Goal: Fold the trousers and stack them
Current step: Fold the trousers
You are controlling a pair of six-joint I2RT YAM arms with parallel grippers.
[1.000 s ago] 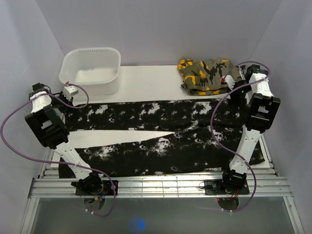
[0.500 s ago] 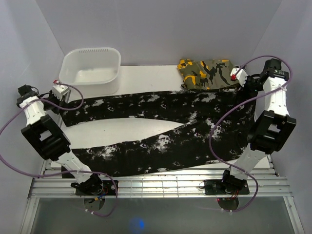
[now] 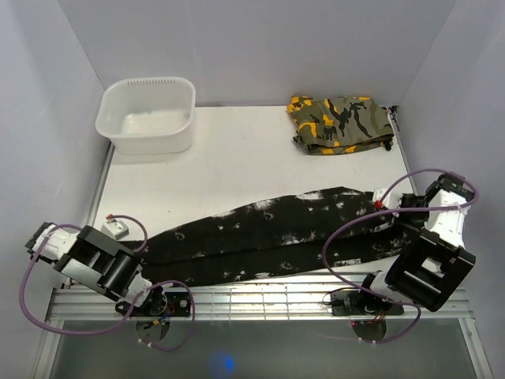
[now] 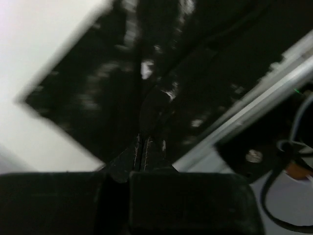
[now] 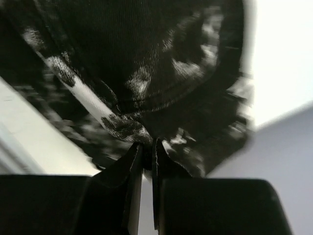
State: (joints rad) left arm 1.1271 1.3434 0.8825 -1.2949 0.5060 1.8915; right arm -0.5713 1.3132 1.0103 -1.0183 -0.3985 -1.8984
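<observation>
The trousers (image 3: 268, 237), black with white splotches, lie folded lengthwise in a long band across the near part of the table, one leg over the other. My left gripper (image 3: 130, 237) is at the band's left end near the front edge, shut on the fabric (image 4: 146, 112). My right gripper (image 3: 390, 207) is at the band's right end, shut on a bunched fold of the trousers (image 5: 142, 98). Both wrist views are blurred.
A white plastic tub (image 3: 147, 114) stands at the back left. A folded olive camouflage garment (image 3: 339, 122) with orange and black patches lies at the back right. Metal rails (image 3: 260, 298) run along the table's front edge, by the arm bases.
Both grippers have swung from the far side to the near side, carrying the far leg over the near leg. The trousers went from spread open to a folded narrow band.
</observation>
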